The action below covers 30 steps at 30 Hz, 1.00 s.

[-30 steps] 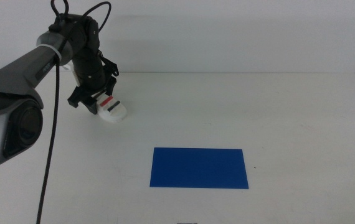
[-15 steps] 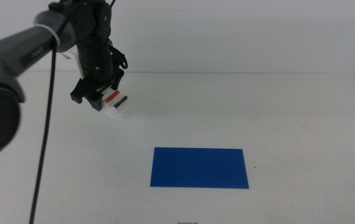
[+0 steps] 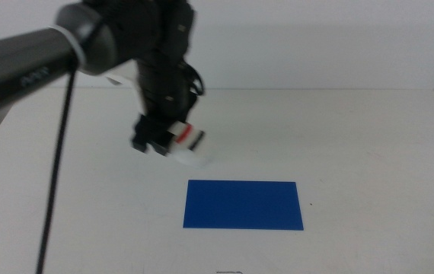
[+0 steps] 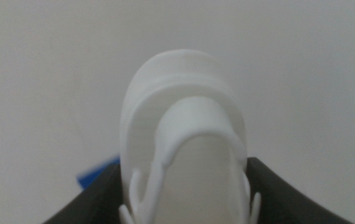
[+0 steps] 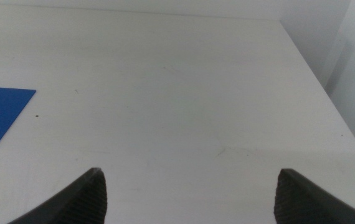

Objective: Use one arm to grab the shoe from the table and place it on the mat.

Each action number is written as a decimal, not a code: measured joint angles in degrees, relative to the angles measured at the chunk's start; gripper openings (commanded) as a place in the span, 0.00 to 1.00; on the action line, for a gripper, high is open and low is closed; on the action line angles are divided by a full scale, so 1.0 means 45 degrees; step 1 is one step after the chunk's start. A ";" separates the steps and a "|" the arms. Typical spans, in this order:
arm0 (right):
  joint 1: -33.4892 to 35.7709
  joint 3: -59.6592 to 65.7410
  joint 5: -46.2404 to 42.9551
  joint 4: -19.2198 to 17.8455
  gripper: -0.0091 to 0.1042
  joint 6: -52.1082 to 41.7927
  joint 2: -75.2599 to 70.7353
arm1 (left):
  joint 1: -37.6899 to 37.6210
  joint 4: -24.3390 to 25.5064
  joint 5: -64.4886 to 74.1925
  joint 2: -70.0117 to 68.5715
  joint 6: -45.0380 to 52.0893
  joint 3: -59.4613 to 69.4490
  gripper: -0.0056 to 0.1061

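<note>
Shoe (image 3: 189, 149) in left pincer (image 3: 164, 144), above white table (image 3: 354, 137), near blue mat (image 3: 244, 205)

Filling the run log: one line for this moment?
left gripper: shut on small white strapped shoe | carried above white table | short of blue mat | right gripper: open, waiting

Left arm (image 3: 65, 53) reaches in from left over table (image 3: 354, 137). Left gripper (image 3: 160, 141) above table surface, jaws closed around shoe (image 3: 186, 148), shoe toe sticking out beyond jaws. Shoe clear of table, just behind and left of mat (image 3: 244, 205). Mat flat on table, near front centre. Right gripper (image 5: 187, 193) over right part of table, well apart from shoe, jaws spread, mat edge off to its side.
</note>
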 measured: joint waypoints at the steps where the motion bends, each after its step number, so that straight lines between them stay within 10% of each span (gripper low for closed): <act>1: 0.0000 0.0000 0.0000 0.0000 0.91 0.0000 0.0000 | -0.0283 0.0013 0.0000 0.0013 -0.0352 0.0000 0.04; 13: 0.0000 0.0000 0.0000 0.0000 0.91 0.0000 0.0000 | -0.2518 -0.0957 -0.1088 0.2063 -0.3077 -0.0042 0.04; 30: 0.0000 0.0000 0.0000 0.0000 0.91 0.0000 0.0000 | -0.2813 -0.1376 -0.0208 0.3623 -0.0397 -0.1821 0.04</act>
